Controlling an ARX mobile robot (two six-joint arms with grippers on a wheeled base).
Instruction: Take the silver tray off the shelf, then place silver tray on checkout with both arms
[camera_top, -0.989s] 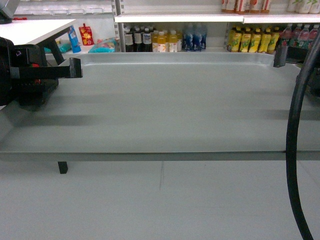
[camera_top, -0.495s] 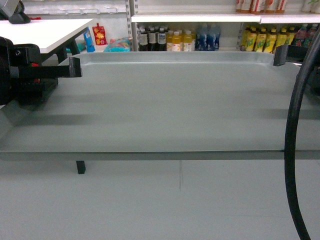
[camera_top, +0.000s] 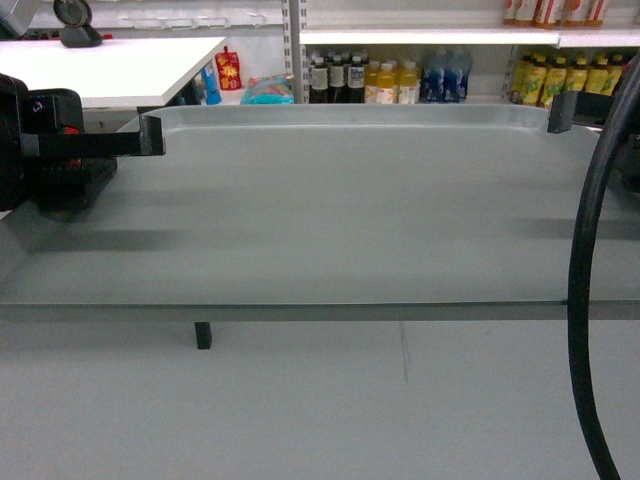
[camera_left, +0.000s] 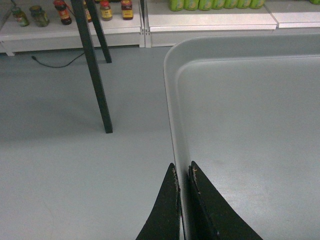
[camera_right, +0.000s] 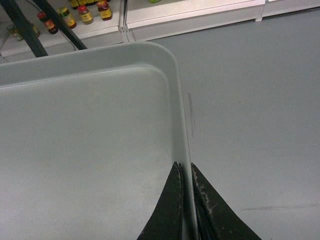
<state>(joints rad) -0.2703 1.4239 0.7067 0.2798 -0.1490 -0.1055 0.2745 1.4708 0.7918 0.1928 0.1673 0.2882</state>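
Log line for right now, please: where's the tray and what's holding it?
phase: carry | silver tray: off shelf, airborne above floor | left gripper: clamped on left rim | right gripper: clamped on right rim | checkout: ahead-left

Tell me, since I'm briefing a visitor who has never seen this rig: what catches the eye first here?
The grey tray fills nearly the whole head view, held in the air over the grey floor. Each side rim is pinched between thin black fingers, the left gripper on one side and the right gripper on the other. Beyond it stand shelves of colourful bottles, with a white counter at upper left.
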